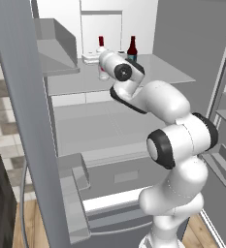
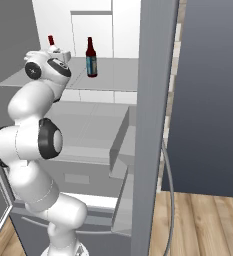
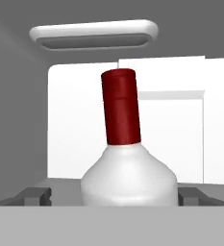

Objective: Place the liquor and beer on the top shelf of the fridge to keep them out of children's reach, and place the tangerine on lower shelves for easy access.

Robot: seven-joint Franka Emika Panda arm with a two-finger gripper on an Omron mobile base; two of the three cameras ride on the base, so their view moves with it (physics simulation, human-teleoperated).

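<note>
Two fingertips of the end effector [image 3: 113, 197] are spread wide either side of the liquor [image 3: 125, 163], gripping nothing. The liquor is stood upright on the top shelf [image 1: 168, 70], near the beer [image 2: 91, 57]. The tangerine's placement is judged outstanding.

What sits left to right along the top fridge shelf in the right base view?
White robot wrist with its gripper → white liquor bottle with a red cap, mostly hidden behind the wrist → dark brown beer bottle with a blue label → open grey fridge door's edge.
</note>
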